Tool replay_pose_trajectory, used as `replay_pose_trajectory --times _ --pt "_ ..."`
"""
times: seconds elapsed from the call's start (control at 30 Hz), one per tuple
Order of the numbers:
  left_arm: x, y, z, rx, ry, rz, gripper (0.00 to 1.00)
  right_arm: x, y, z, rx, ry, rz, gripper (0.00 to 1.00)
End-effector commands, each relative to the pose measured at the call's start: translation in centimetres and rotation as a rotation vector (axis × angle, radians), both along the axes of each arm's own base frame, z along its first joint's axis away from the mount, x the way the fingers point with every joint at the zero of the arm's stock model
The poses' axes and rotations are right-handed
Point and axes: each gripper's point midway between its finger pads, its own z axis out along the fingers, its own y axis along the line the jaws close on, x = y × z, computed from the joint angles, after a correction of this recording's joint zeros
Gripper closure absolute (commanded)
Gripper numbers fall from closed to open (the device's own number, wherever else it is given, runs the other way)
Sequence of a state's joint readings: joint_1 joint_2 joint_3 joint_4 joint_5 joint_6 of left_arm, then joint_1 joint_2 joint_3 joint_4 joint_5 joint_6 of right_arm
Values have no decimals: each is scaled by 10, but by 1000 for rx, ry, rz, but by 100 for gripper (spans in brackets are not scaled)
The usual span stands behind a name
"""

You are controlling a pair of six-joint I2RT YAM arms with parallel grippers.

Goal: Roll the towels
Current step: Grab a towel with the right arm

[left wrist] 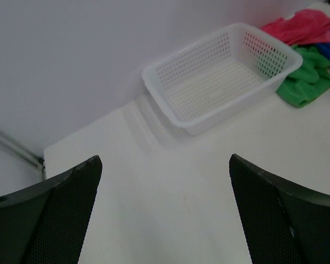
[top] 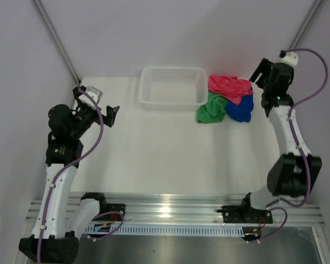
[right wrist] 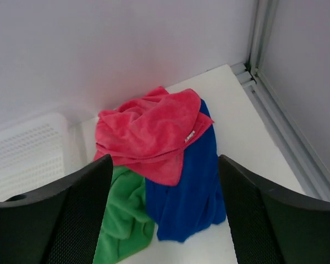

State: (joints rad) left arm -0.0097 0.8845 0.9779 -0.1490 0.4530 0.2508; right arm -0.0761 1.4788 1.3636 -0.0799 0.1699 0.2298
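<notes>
Right end effector (top: 259, 76) hangs at the far right of the table (top: 170, 159) in the top view, just beside the heap of towels, jaws apart and holding nothing. The pink towel (top: 230, 88) lies on top at the far side, the green towel (top: 210, 107) spills out to the near left, and the blue towel (top: 241, 108) to the near right. All three overlap, and the green one touches the white basket (top: 173, 70). Left end effector (top: 95, 103) is well apart at the far left, also empty. Because no towel lies flat, a roll started now would likely come out lumpy.

From the left wrist, the left end effector (left wrist: 164, 165) stands wide over bare table, with the basket (left wrist: 209, 118) between it and the towels. Reaching across could knock the light basket into the pile.

From the right wrist, the right end effector (right wrist: 165, 162) is fairly wide and points at the heap. The pink towel (right wrist: 148, 132) drapes over the blue towel (right wrist: 190, 192) and the green towel (right wrist: 124, 220). A deep pinch here would probably catch two layers at once and drag the others along. The pile also sits near the far wall and the right frame rail, so a steep approach risks bumping either.
</notes>
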Motion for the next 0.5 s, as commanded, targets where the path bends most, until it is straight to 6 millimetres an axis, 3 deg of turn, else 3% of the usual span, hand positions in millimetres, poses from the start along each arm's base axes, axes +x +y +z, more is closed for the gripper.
replay_pose_trajectory --times 0.0,0.03,0.07,0.1,0.13,0.17,0.2,0.23,0.27,0.3,0.33,0.37,0.47 --pt "-43 24 -91 129 411 82 1 41 6 -58 -3 236 90 20" --pt "-44 28 -94 138 426 105 1 54 7 -64 -1 246 98 19" --pt "-45 40 -97 134 440 153 0 74 6 -98 12 305 102 18" --pt "-45 46 -101 134 452 188 1 92 7 -80 11 257 114 18" --pt "-45 47 -105 132 465 196 0 104 8 -85 15 260 125 18" --pt "-45 48 -109 129 482 201 1 118 10 -119 30 318 135 18" --pt "-45 47 -112 118 496 199 0 128 14 -125 43 322 148 18" --pt "-44 47 -116 113 508 197 0 140 15 -113 38 294 153 18" --pt "-44 46 -119 110 514 194 0 148 18 -122 37 306 160 17" --pt "-42 46 -122 100 529 199 1 156 28 -156 28 363 180 16" --pt "-41 46 -126 96 538 200 1 163 30 -153 17 364 180 15" --pt "-38 46 -128 90 544 205 0 164 41 -187 10 435 204 15" --pt "-36 46 -130 83 557 208 1 171 50 -206 -18 462 205 16"
